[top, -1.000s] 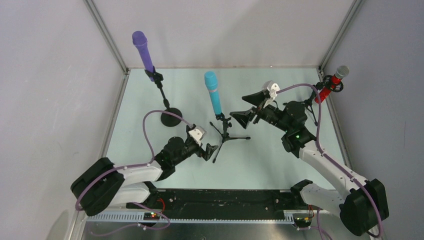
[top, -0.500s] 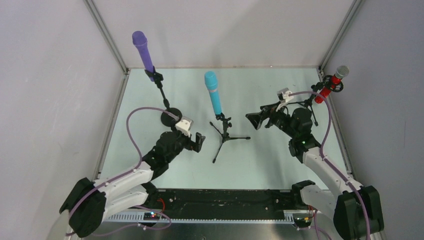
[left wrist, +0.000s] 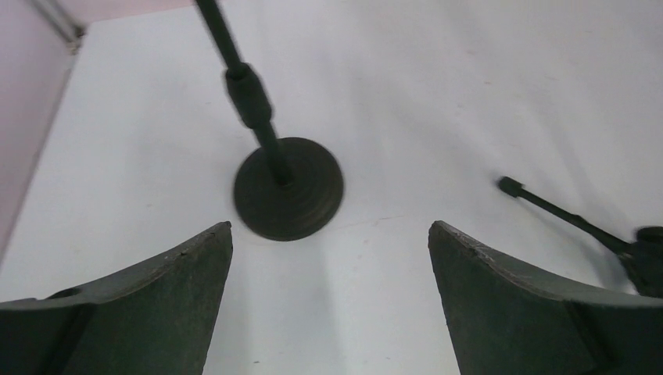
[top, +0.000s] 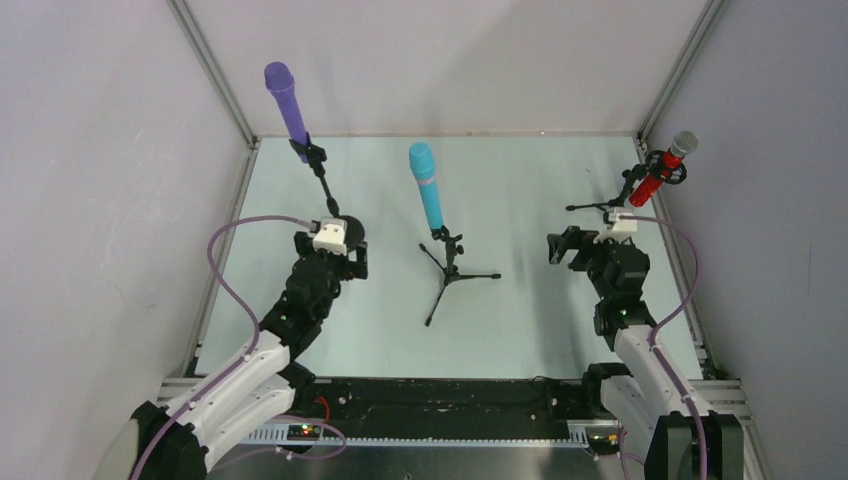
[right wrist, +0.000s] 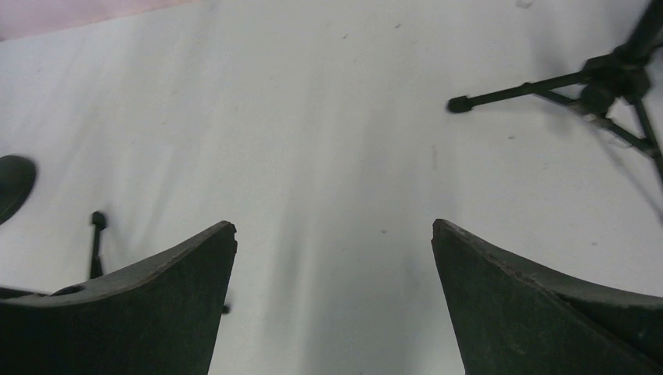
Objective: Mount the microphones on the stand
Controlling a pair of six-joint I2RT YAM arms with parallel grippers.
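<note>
The purple microphone (top: 283,100) sits clipped on a stand with a round base (left wrist: 289,187) at the far left. In the middle, the teal microphone (top: 428,190) stands upright on a tripod stand (top: 450,272). At the far right the red microphone (top: 660,172) is held by a second tripod stand (right wrist: 610,82). My left gripper (top: 332,252) hovers just in front of the round base, open and empty (left wrist: 330,234). On the right side my right gripper (top: 572,245) is open with nothing in it (right wrist: 334,230), near that tripod's legs.
The pale green table (top: 520,180) is boxed in by white walls with metal corner posts (top: 215,75). A black rail (top: 450,395) runs along the near edge between the arm bases. Purple cables (top: 225,250) loop from both wrists.
Both arms have drawn back from the teal microphone's tripod. The left gripper swung left to the round base; the right gripper swung right toward the red microphone's stand. Both stayed open.
</note>
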